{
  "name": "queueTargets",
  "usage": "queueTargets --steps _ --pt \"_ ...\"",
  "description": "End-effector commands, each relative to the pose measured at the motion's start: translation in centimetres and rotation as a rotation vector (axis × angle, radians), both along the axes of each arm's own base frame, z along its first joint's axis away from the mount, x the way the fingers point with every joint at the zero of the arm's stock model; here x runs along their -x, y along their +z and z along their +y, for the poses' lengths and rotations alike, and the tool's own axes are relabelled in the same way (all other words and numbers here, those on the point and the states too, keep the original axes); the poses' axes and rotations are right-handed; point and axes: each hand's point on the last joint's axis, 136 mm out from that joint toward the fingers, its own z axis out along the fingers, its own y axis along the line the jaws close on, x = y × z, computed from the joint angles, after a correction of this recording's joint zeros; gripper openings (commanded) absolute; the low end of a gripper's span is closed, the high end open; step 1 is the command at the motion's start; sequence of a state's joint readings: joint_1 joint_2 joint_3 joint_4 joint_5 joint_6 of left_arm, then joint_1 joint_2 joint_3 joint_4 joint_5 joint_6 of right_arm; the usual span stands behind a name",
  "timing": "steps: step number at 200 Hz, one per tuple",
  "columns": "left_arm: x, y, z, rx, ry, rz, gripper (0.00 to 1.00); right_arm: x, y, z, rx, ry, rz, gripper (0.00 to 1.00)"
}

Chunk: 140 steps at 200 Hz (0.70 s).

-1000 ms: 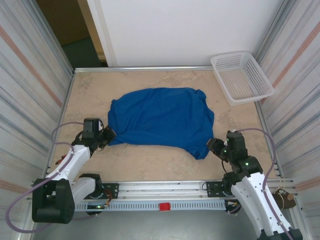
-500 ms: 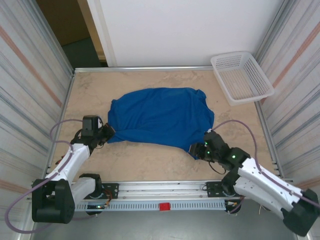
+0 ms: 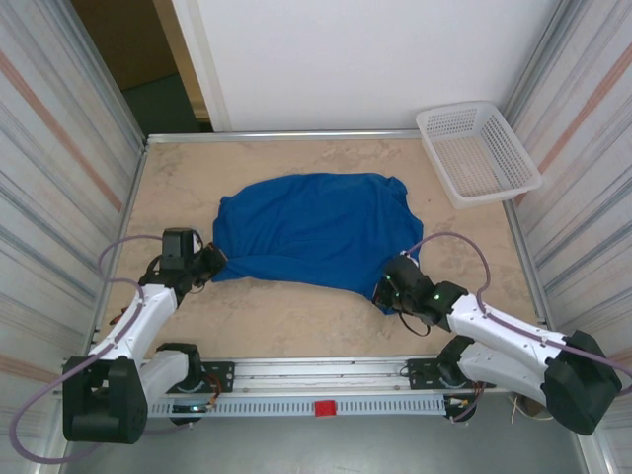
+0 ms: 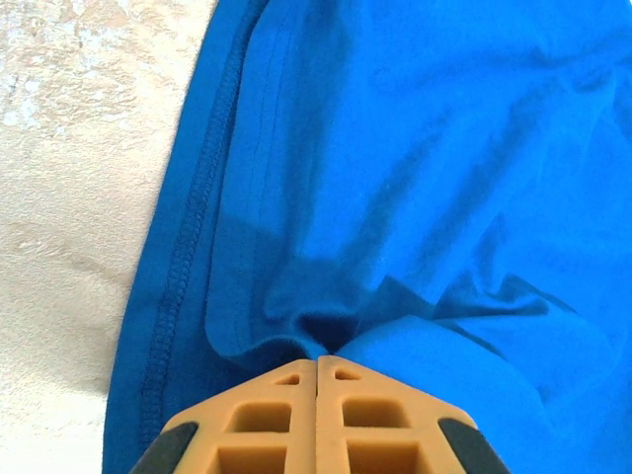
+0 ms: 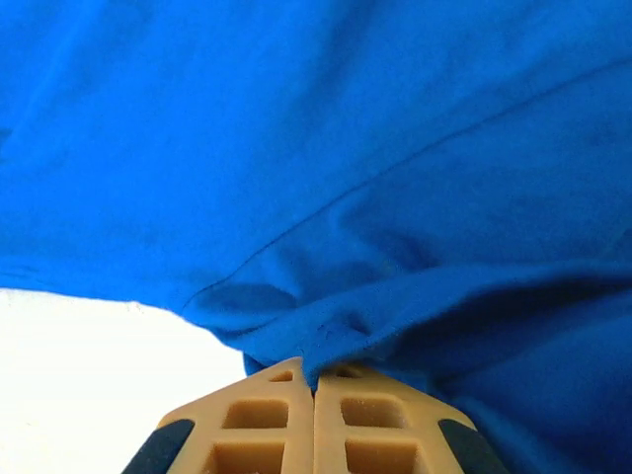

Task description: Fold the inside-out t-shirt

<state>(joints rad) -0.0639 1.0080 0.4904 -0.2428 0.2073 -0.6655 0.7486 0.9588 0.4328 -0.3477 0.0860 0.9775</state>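
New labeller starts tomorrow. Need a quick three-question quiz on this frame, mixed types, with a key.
1. True or false: the left fingers and the right fingers are both shut on the t-shirt.
2. Where does the white basket sit? A) at the far right corner of the table; B) at its near left corner; C) on top of the t-shirt.
3. Fill in: the right fingers pinch the t-shirt's near ___ corner.
Key: 1 true; 2 A; 3 right.
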Motion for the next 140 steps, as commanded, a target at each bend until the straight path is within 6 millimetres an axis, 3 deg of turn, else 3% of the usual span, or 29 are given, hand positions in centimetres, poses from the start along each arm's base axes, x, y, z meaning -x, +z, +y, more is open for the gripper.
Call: queueTargets --steps 1,40,64,80,100,107,112,120,128,140 --pt "-0.3 1.2 0.4 -0.027 0.003 -0.029 0.0 -1.6 3.9 0.7 -0.032 0.03 -0.091 0.0" --pt "-0.8 2.1 0.5 -0.031 -0.004 -0.051 0.0 -1.7 12.4 1.7 -0.118 0.115 -0.211 0.0" --pt "-1.1 2.5 0.5 -0.033 -0.009 -0.058 0.0 -1.1 15.0 2.0 -0.13 0.153 -0.231 0.0" --pt "-1.1 2.7 0.5 -0.033 -0.013 -0.06 0.0 -0.6 15.5 2.8 -0.148 0.184 -0.228 0.0" --pt "-1.1 3.0 0.5 -0.032 -0.017 -0.065 0.0 0.4 14.7 4.8 -0.172 0.255 -0.181 0.0" --pt "-1.1 3.2 0.5 -0.032 -0.019 -0.069 0.0 0.8 14.3 5.4 -0.173 0.281 -0.163 0.15" --pt "-1.1 3.3 0.5 -0.032 -0.018 -0.07 0.0 1.0 13.9 5.8 -0.16 0.297 -0.149 0.32" --pt "-1.0 3.4 0.5 -0.031 -0.022 -0.07 0.0 1.3 13.4 5.8 -0.132 0.303 -0.144 0.44" --pt "-1.0 3.6 0.5 -0.034 -0.023 -0.073 0.0 1.3 12.8 5.2 -0.093 0.281 -0.145 0.5" --pt "-1.0 3.8 0.6 -0.036 -0.023 -0.077 0.0 1.1 12.0 3.7 -0.048 0.227 -0.154 0.51"
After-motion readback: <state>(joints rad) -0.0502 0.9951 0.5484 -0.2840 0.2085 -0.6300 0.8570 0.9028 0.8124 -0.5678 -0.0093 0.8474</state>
